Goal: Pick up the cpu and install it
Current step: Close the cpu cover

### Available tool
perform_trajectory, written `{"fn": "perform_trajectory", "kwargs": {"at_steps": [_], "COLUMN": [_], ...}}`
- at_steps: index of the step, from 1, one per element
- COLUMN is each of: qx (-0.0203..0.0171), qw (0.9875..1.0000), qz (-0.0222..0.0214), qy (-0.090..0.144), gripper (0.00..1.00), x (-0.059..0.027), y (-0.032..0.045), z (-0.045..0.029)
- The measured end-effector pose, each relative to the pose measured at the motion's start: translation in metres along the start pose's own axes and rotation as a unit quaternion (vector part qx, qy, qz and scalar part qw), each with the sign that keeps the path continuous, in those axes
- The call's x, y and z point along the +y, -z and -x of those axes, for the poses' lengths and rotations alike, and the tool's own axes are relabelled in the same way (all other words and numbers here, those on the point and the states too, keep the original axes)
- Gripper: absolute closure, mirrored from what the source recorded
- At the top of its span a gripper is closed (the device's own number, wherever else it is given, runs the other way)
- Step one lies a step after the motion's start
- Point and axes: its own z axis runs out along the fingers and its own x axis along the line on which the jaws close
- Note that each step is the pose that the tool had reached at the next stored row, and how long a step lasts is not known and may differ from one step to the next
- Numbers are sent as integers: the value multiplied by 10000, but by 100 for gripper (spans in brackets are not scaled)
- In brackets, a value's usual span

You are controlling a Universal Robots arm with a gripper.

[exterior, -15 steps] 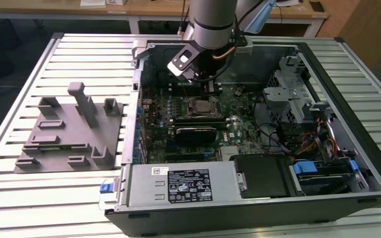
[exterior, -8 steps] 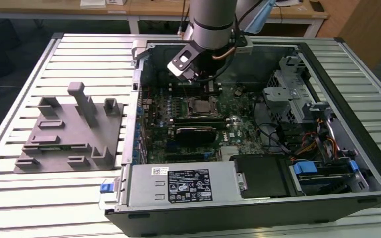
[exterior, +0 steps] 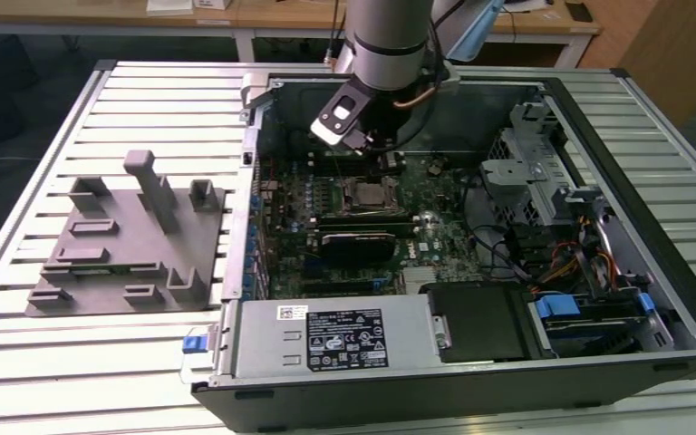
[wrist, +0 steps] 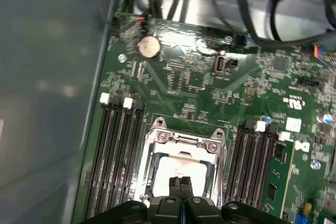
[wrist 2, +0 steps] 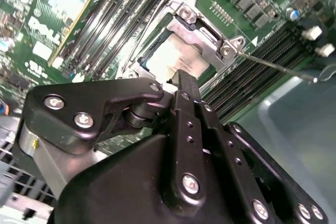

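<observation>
The cpu (wrist: 167, 169) lies flat inside the metal-framed socket (wrist: 184, 139) on the motherboard (wrist: 210, 87). The gripper (wrist: 181, 182) hangs directly over it with its fingers pressed together and gripping nothing. The tips are at or just above the chip's top.

Hazard: a downward or sideways push from the tips may skew the chip and damage the socket contacts.
</observation>
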Motion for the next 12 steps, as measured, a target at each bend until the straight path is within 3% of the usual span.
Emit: {"fn": "perform_trajectory", "kwargs": {"at_steps": [3,6,9,12], "qx": [3,4,7,11], "qw": [9996,9985,9967,9941], "qz": [-6,-13,-19,-25], "qy": [269,544,813,1084], "gripper": [89,89,89,89], "x": [0,0,0,0], "y": [-1,-1,-1,-2], "z": [0,0,0,0]}}
